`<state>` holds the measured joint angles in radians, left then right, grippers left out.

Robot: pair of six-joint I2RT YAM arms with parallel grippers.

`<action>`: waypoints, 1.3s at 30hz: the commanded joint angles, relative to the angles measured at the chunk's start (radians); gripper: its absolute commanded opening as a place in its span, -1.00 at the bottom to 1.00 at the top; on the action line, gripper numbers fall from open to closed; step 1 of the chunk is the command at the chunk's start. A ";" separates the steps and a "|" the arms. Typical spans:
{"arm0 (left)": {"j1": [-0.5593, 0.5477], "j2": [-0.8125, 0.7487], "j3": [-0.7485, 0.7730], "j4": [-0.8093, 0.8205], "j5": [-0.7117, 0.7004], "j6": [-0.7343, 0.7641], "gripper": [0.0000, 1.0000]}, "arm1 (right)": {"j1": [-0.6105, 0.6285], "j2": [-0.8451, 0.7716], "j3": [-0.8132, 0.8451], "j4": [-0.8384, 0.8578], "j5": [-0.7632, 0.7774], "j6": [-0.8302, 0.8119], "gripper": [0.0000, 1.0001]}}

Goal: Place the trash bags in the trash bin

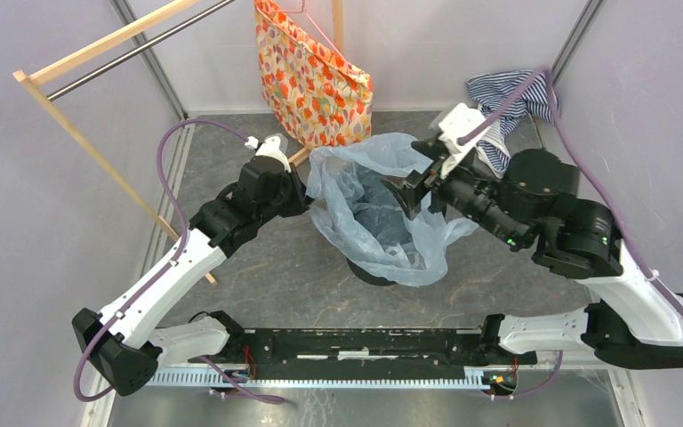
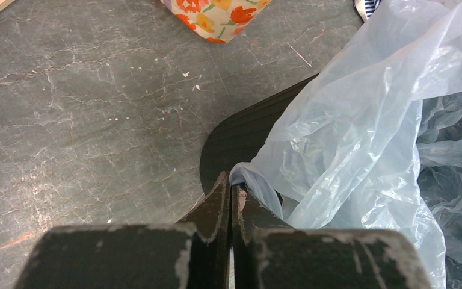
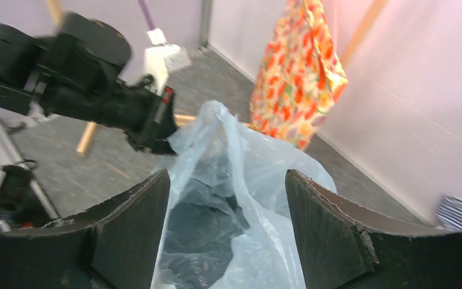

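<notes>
Bin [image 1: 366,271] mostly hidden under bag [image 1: 356,160]; only its base shows. Floral bag [image 1: 311,80] cut off by top edge.

Quick count: one pale-blue trash bag [image 1: 347,173], one black trash bin [image 2: 240,138], one orange floral fabric bag [image 1: 311,80], one blue-white striped cloth [image 1: 507,98], one wooden rack [image 1: 89,47], and two robot arms, the left arm [image 1: 178,267] and the right arm [image 1: 587,231].
</notes>
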<state>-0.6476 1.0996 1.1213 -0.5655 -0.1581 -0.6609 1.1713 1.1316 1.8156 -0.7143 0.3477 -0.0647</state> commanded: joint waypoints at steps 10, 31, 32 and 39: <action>-0.001 0.002 0.041 0.041 -0.026 0.067 -0.96 | -0.081 0.028 -0.065 -0.091 0.180 -0.135 0.47; -0.002 0.042 0.077 0.042 -0.057 0.069 -0.96 | -0.415 0.113 -0.134 -0.040 -0.042 -0.064 -0.58; -0.002 0.049 0.081 0.043 -0.066 0.066 -0.96 | -0.437 0.135 -0.132 -0.040 -0.033 -0.055 -0.61; 0.000 0.105 0.113 0.038 -0.092 0.060 -0.96 | -0.637 0.238 -0.167 -0.017 -0.035 0.030 -0.78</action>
<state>-0.6476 1.1778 1.1828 -0.5659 -0.2104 -0.6327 0.6155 1.3479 1.6581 -0.7807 0.2932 -0.1055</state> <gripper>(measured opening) 0.032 0.118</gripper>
